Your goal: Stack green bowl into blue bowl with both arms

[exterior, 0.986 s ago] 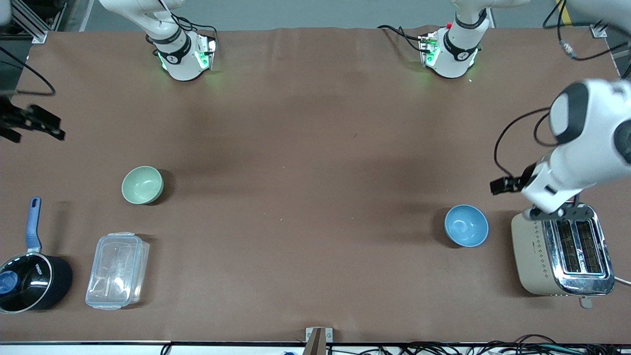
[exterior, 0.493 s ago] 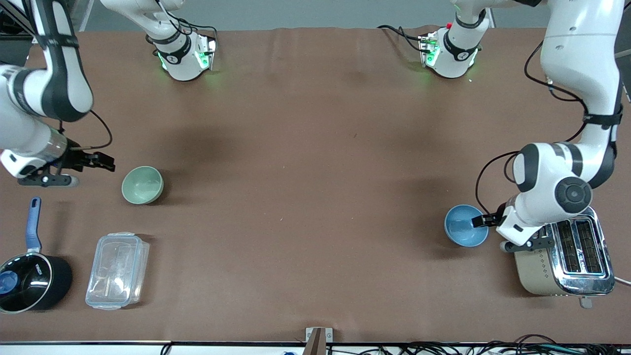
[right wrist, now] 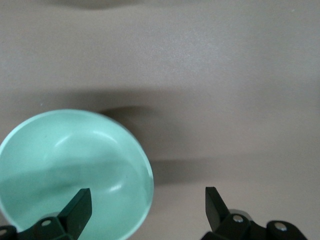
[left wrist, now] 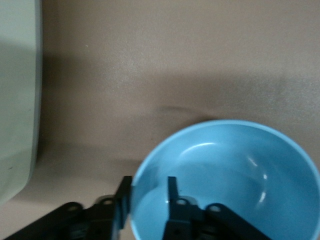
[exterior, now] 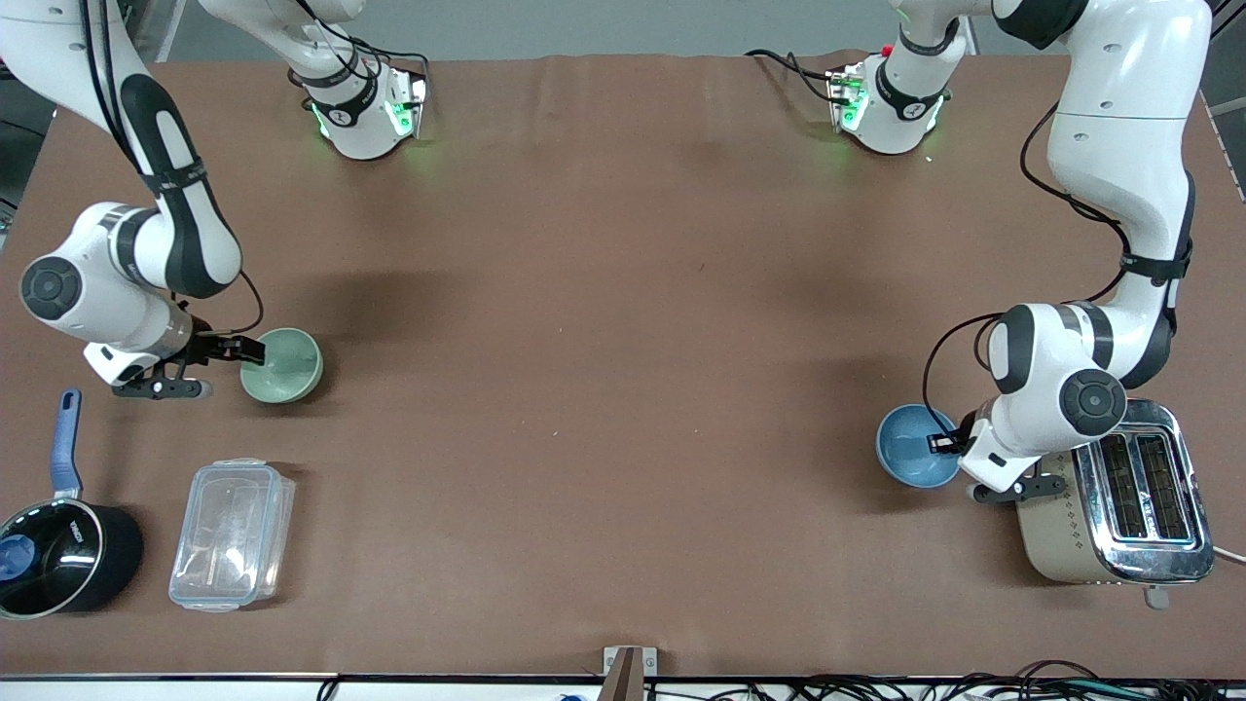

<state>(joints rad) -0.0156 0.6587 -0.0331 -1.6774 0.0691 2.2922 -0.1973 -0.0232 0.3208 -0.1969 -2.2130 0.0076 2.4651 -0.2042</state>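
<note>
The green bowl (exterior: 289, 368) sits upright on the brown table toward the right arm's end. My right gripper (exterior: 250, 350) is down at its rim, open wide; in the right wrist view one finger is over the green bowl's (right wrist: 65, 165) inside and the other is outside, so my right gripper (right wrist: 146, 200) straddles the rim. The blue bowl (exterior: 910, 448) sits toward the left arm's end, beside the toaster. My left gripper (exterior: 937, 443) is at its rim. In the left wrist view my left gripper (left wrist: 148, 187) straddles the blue bowl's (left wrist: 235, 175) rim with a narrow gap, the outer finger against the wall.
A toaster (exterior: 1119, 497) stands right beside the blue bowl and the left arm's wrist; its pale side shows in the left wrist view (left wrist: 17, 100). A clear plastic container (exterior: 232, 534) and a black saucepan (exterior: 58, 555) with a blue handle lie nearer the front camera than the green bowl.
Both arms have come down and in: the right gripper reached the green bowl's rim, and the left gripper moved onto the blue bowl's rim. Neither bowl has moved.
</note>
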